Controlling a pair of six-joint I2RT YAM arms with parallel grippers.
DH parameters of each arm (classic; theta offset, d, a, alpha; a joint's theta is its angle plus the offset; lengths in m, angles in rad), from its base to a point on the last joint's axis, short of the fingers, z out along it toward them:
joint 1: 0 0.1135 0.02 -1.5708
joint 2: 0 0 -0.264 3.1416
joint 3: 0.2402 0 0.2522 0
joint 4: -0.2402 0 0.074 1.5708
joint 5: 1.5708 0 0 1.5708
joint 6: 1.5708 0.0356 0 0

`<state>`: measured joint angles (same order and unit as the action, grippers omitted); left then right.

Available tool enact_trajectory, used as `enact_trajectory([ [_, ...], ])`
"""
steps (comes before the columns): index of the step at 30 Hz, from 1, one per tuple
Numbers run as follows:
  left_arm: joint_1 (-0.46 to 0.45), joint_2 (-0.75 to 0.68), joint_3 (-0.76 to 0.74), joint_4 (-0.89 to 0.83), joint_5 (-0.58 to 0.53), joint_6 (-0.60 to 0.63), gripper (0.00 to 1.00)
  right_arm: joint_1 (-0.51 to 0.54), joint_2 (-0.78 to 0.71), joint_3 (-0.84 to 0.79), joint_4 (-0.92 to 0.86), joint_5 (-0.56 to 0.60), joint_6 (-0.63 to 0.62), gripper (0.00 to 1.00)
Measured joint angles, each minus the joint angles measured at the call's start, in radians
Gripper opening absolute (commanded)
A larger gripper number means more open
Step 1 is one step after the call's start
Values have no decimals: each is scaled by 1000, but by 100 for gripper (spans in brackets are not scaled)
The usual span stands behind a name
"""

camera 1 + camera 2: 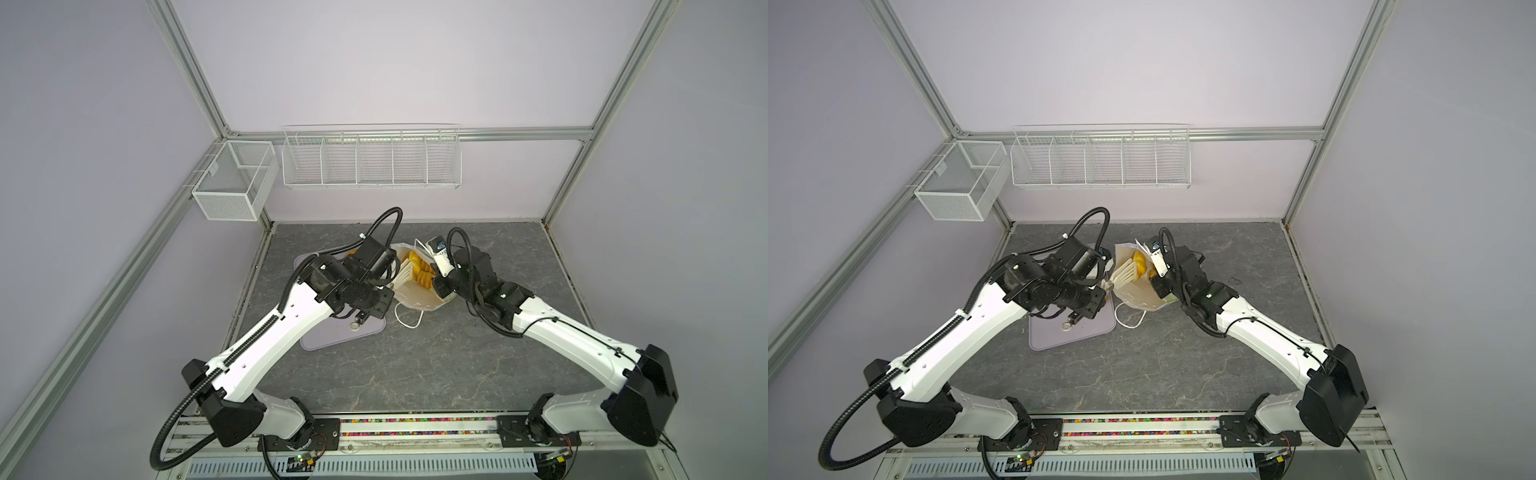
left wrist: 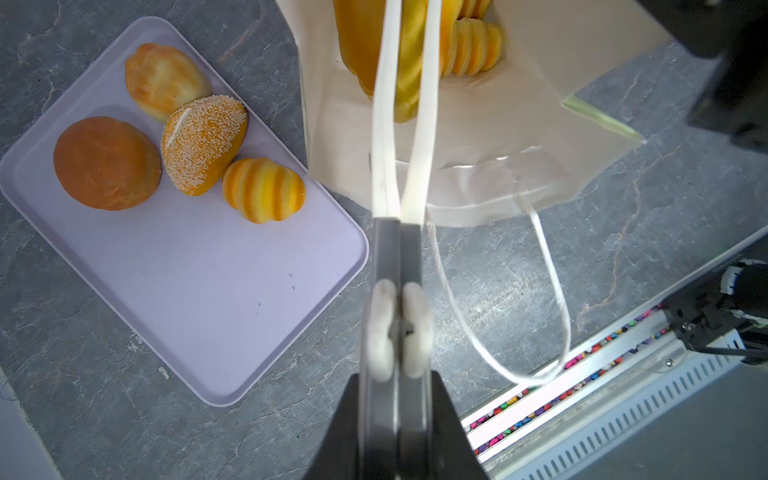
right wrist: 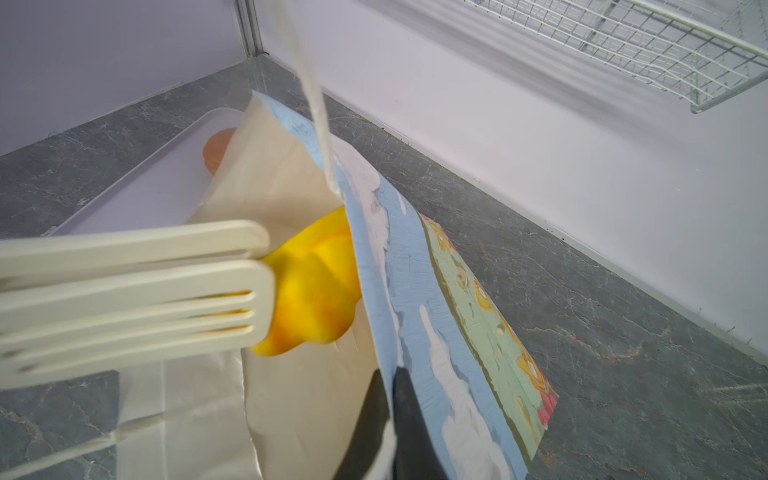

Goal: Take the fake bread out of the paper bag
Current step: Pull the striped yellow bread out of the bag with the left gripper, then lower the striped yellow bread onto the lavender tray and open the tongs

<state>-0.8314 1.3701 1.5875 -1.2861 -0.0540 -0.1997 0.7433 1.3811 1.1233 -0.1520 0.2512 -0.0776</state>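
Left claw (image 2: 400,224) is clamped on white tongs (image 2: 383,124), which squeeze a lumpy loaf (image 2: 410,62) inside the paper bag (image 2: 478,174). Right claw (image 3: 390,419) pinches the bag's rim.

The paper bag (image 2: 478,174) leans open, ridged yellow breads (image 2: 476,45) inside. On the lilac tray (image 2: 187,291) beside it lie four more breads (image 2: 203,143).

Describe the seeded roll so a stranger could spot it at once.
Find the lilac tray beside the paper bag. Four toy breads lie on it; the seeded roll sits in the middle of them. It alone is coated in pale seeds with a white slit, unlike the smooth brown bun and striped roll.
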Motion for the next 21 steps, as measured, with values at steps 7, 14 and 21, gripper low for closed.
enact_trajectory([
  [7, 0, -225, -75, -18, 21, -16, 6, 0, 28, 31, -9, 18, 3, 6],
  [14, 49, -446, -142, 0, -2, -118, 6, 0, 29, 45, -24, 46, 3, 7],
  [21, 237, -524, -399, 61, 25, -263, 3, -2, 32, 61, -47, 53, 2, 7],
])
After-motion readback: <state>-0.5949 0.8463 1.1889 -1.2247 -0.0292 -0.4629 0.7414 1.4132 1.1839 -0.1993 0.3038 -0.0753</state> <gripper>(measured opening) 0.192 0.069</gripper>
